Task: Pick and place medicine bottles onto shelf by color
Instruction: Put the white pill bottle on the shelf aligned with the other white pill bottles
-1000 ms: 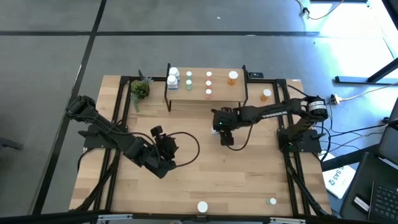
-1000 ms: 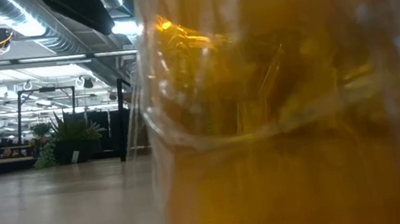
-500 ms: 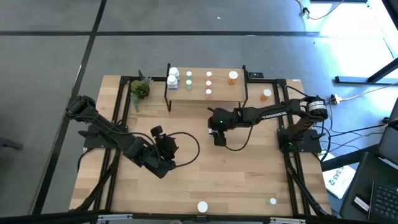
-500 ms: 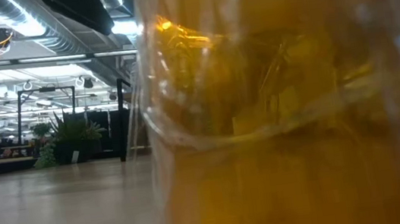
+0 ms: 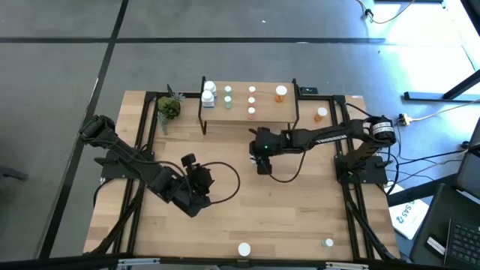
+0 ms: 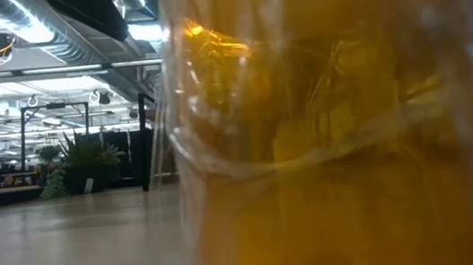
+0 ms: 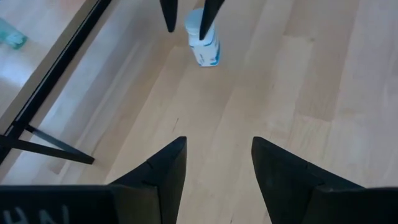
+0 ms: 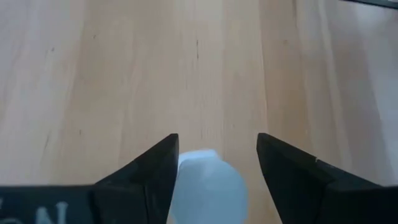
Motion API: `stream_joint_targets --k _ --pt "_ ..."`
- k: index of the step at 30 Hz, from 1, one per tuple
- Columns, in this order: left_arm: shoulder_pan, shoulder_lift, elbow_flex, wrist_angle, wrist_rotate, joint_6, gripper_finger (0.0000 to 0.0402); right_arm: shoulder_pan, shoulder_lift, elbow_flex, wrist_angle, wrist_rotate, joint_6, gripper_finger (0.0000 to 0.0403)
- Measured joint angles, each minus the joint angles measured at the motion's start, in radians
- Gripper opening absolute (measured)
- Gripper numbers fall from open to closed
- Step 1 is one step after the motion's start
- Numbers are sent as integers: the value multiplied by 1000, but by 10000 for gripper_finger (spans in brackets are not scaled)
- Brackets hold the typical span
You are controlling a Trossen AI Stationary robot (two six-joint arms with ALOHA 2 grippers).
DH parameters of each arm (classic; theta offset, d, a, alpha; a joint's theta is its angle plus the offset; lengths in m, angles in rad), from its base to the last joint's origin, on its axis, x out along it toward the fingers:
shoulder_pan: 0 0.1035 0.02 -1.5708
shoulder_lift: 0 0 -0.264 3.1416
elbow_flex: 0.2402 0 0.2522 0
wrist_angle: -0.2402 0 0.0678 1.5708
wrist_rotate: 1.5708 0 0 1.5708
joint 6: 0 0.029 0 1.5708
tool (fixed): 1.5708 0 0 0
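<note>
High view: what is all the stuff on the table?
Light-wood shelf on black legs: one, far side of the wooden table.
Round white bottles: four; two on the shelf's left end, one at the table's near edge, one by the right gripper.
Pale green bottles: three; two on the shelf, one at the near edge.
Pink bottles: three, mid-shelf.
Orange bottles: two; one on the shelf's right end, one on the table beside it.
Small green potted plant: one, left of the shelf.
Left gripper: dark, open, empty.
Right gripper: dark, part open, empty, above a white bottle before the shelf.
</note>
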Motion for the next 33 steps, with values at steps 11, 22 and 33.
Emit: stream_joint_targets --k 11,22,33 --pt "-5 0 0 -1 0 0 174 29 -10 101 -302 -2 21 220" --pt "-5 0 0 -2 0 0 174 117 -11 264 -576 161 55 220" --pt "-5 0 0 -2 0 0 174 116 -9 120 -591 162 246 203"
